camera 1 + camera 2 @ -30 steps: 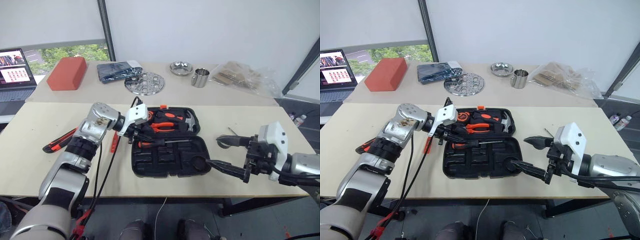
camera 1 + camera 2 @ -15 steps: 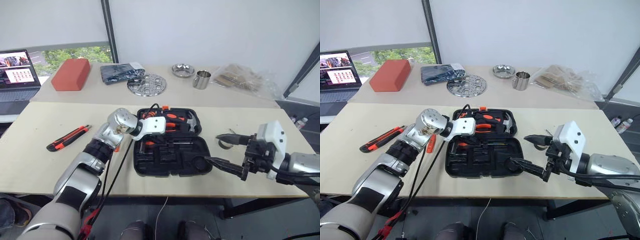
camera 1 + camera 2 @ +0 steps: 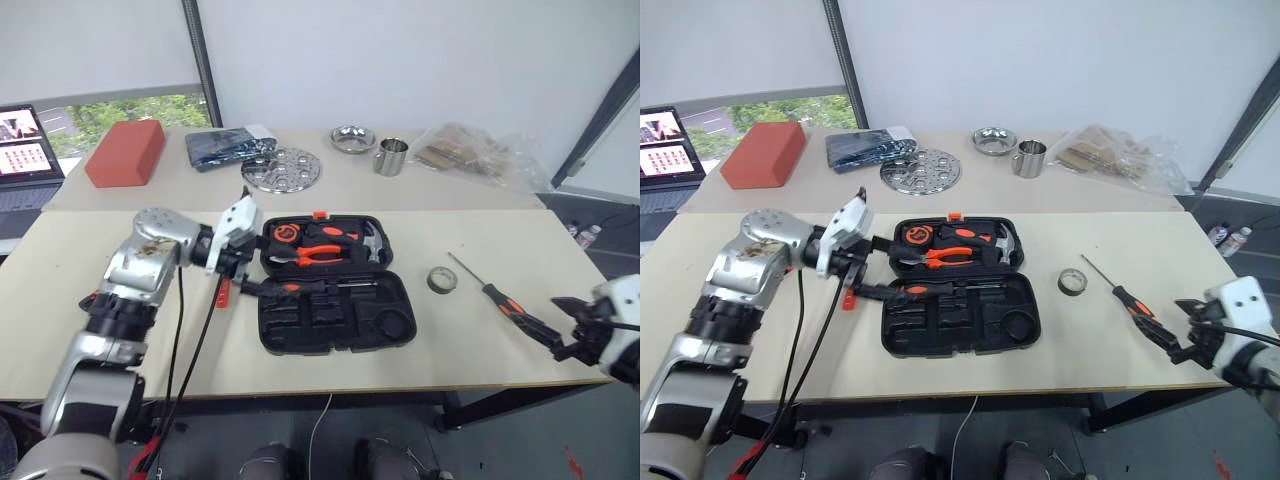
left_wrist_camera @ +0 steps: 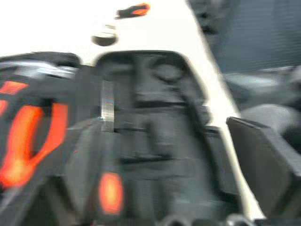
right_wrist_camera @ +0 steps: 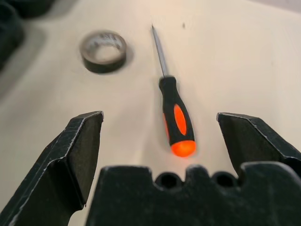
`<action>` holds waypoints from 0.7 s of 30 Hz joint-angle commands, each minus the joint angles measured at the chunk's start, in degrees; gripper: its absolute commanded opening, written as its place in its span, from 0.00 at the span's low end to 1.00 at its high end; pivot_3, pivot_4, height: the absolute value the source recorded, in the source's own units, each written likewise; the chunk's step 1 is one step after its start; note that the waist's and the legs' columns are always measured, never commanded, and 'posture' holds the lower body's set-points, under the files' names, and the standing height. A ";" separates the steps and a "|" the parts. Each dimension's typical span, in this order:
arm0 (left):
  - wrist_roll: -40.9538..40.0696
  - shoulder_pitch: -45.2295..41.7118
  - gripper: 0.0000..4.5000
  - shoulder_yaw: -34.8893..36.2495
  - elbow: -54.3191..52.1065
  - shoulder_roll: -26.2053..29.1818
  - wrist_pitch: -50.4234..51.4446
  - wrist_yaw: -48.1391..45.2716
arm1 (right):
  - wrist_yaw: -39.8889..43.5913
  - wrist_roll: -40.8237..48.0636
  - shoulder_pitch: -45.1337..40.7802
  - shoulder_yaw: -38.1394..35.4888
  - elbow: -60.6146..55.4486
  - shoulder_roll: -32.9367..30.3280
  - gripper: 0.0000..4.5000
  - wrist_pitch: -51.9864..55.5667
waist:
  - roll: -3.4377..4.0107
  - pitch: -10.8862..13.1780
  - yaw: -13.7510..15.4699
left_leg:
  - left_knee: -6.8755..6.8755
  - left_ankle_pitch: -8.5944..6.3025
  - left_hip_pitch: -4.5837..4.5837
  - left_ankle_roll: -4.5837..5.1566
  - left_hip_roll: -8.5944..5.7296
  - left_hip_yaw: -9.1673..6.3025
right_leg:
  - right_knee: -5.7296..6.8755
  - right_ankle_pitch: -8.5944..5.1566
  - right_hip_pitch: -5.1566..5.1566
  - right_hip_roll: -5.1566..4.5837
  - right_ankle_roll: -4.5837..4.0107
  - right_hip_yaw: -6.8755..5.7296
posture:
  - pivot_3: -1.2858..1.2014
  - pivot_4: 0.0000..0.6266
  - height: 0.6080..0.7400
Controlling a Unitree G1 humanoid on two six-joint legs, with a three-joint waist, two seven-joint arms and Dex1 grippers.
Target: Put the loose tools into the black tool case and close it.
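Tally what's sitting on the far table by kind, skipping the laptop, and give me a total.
Steel ware: 3 (disc, bowl, mug)
Red-orange block: 1
Dark bundle: 1
Clear bag: 1
Total: 6

On the far table sit a red-orange block, a dark folded cloth, a round perforated metal plate, a steel bowl, a metal mug and a crumpled clear bag. A laptop stands open at the left.
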 commanded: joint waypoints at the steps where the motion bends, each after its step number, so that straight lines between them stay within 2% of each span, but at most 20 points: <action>1: -2.78 -0.49 0.98 2.34 -5.31 2.15 3.55 1.28 | -1.81 -6.16 -6.57 5.87 8.96 0.48 1.00 -3.24 | 0.06 0.03 -0.11 | 0.00 0.00 0.00 -0.01 -0.01 0.00 | 0.00 0.01 -0.01 -0.01 -0.01 0.02 | 0.52 0.24 0.95; 2: -3.28 -0.25 0.98 2.61 -6.18 2.72 4.54 1.52 | -1.92 -6.92 -8.16 7.25 11.09 0.90 1.00 -2.91 | 0.09 0.05 0.01 | 0.00 0.00 0.00 -0.01 -0.02 -0.01 | 0.02 0.01 0.00 -0.04 -0.02 0.06 | 0.52 0.24 0.95; 6: -5.08 1.80 1.00 4.09 -9.63 5.78 7.36 2.58 | -1.62 -8.04 -12.47 9.75 17.69 2.55 0.77 -1.86 | 0.11 0.04 -0.10 | -0.01 0.03 0.01 -0.04 -0.01 -0.03 | 0.17 -0.07 -0.03 -0.04 -0.22 0.02 | 0.52 0.24 0.95; 9: -5.62 3.88 1.00 5.29 -11.06 7.87 7.63 3.16 | -0.50 -7.11 -13.09 9.38 18.16 2.74 0.53 -1.45 | 0.11 0.04 -0.24 | -0.01 0.03 0.07 -0.04 -0.02 -0.01 | 0.23 -0.02 0.03 -0.02 -0.34 0.02 | 0.52 0.24 0.95; 10: -5.85 4.73 1.00 5.77 -11.41 8.68 7.82 3.34 | 0.33 -6.58 -13.08 8.98 17.59 2.58 0.48 -1.94 | 0.11 0.04 -0.22 | -0.01 0.03 0.09 -0.04 -0.02 -0.01 | 0.23 -0.04 0.02 -0.02 -0.34 0.03 | 0.52 0.24 0.95; 11: -6.09 5.87 1.00 6.25 -11.93 9.84 8.00 3.25 | 1.80 -5.64 -13.13 8.37 16.27 2.17 0.38 -2.49 | 0.11 0.05 -0.24 | -0.01 0.03 0.08 -0.06 -0.02 -0.02 | 0.25 -0.13 0.02 -0.02 -0.23 0.01 | 0.52 0.24 0.95; 13: -6.64 7.66 1.00 6.78 -12.89 11.97 8.42 2.72 | 4.46 -3.93 -13.45 7.34 13.71 1.37 0.25 -3.00 | 0.15 0.07 -0.29 | -0.01 0.03 0.09 -0.08 -0.02 -0.02 | 0.30 -0.21 0.00 -0.03 -0.12 0.03 | 0.52 0.24 0.95; 14: -6.85 9.22 1.00 7.17 -13.42 13.61 8.04 1.73 | 6.49 -2.27 -14.49 7.06 11.31 0.76 0.22 -2.47 | 0.19 0.10 -0.35 | -0.01 0.04 0.08 -0.09 -0.02 -0.02 | 0.32 -0.22 -0.03 -0.03 -0.13 0.03 | 0.52 0.24 0.95; 17: -7.00 12.69 1.00 7.80 -14.20 16.97 7.00 0.17 | 11.95 0.72 -18.26 8.59 5.83 -0.40 0.22 -2.49 | 0.49 0.28 -0.65 | -0.01 0.04 0.08 -0.10 -0.02 -0.01 | 0.41 -0.24 -0.09 -0.06 -0.17 0.07 | 0.52 0.24 0.95; 21: -5.84 17.33 1.00 7.91 -15.14 19.88 4.13 -0.55 | 21.03 2.10 -28.57 20.42 -4.78 0.24 0.22 -1.58 | 0.75 0.46 -1.52 | -0.04 0.08 0.09 -0.22 0.02 0.08 | 0.56 -0.27 -0.29 -0.06 -0.25 0.22 | 0.52 0.24 0.95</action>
